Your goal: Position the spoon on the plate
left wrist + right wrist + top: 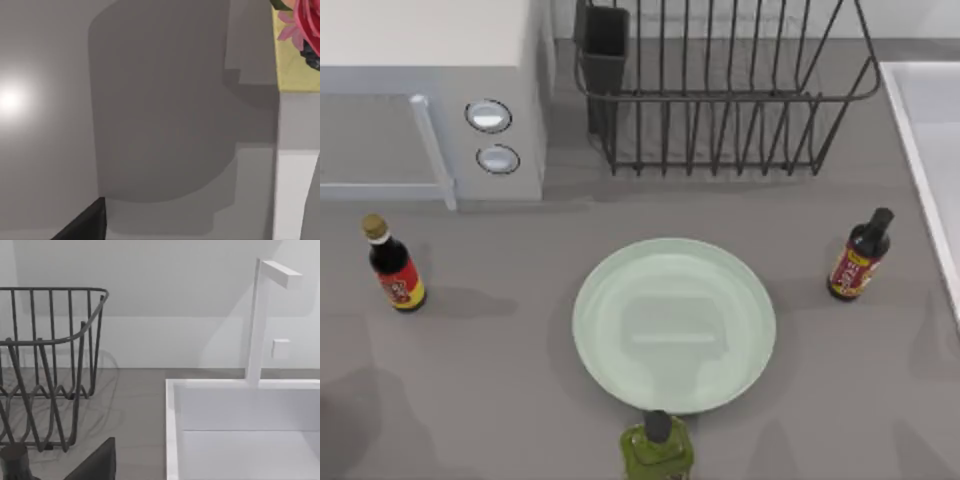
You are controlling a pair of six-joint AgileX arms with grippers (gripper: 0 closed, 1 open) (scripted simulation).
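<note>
Top view first: we see the plate [674,325] in the middle of the bench [500,400]. It is big, round, pale green and shiny, and nothing lies on it. We cannot tell where the spoon is, so the job looks not yet begun.

In the left wrist view a dark bit of the left claw [85,225] hangs over bare bench near a yellow box [295,55] with pink flowers on it. In the right wrist view a dark bit of the right claw [97,462] sits near the dish rack [50,365] and the white sink [240,430]. We cannot tell if either claw is wide or narrow.

What could go wrong? The green bottle [658,448] stands just beside the near rim of the plate. We think an arm coming in low could knock it over. The plate is shiny, so a spoon let go too high might slide or bounce off.

The left bottle [395,265] has a red and yellow label. So does the right bottle [860,258]. The writing on both is too small to read.
</note>
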